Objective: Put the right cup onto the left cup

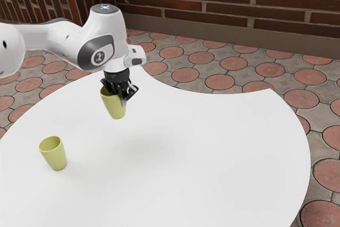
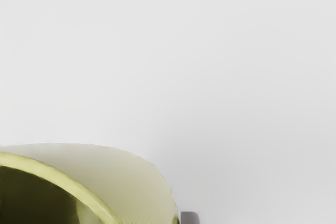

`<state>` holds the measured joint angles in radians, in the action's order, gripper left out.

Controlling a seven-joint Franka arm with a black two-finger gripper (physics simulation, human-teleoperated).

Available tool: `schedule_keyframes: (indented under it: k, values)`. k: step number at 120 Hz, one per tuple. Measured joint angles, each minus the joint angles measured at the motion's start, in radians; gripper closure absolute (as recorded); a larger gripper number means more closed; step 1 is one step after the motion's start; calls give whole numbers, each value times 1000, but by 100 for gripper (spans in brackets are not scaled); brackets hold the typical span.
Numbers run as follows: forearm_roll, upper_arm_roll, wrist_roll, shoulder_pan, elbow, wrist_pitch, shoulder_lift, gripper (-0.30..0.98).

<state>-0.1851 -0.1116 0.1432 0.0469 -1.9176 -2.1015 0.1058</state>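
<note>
One white table (image 1: 212,152), brick wall (image 1: 228,1) beyond, circle-patterned floor (image 1: 220,82); tool (image 1: 122,99) clamped on raised cup (image 1: 115,110).

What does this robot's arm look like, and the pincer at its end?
The arm is glossy white, with thick, rounded, smooth-edged sections. Near the wrist, a dark grey rounded panel carries a pale round emblem. The grey cap on top has a small bluish-white marking. The pincer is mostly black and angular.

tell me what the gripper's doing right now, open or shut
Gripper: closed on a yellow-green cup, holding it above the white table.
</note>
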Motion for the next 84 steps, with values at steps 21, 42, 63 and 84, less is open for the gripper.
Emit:
schedule_keyframes:
  k: [21, 42, 63, 84]
  values:
    - [17, 58, 3, -24, -139, 27, -161, 78]
    - [22, 125, 5, 2, -265, 62, -302, 78]
    - [20, 165, 7, 2, -347, 89, -398, 78]
    - [4, 209, 8, 2, -373, 108, -414, 78]
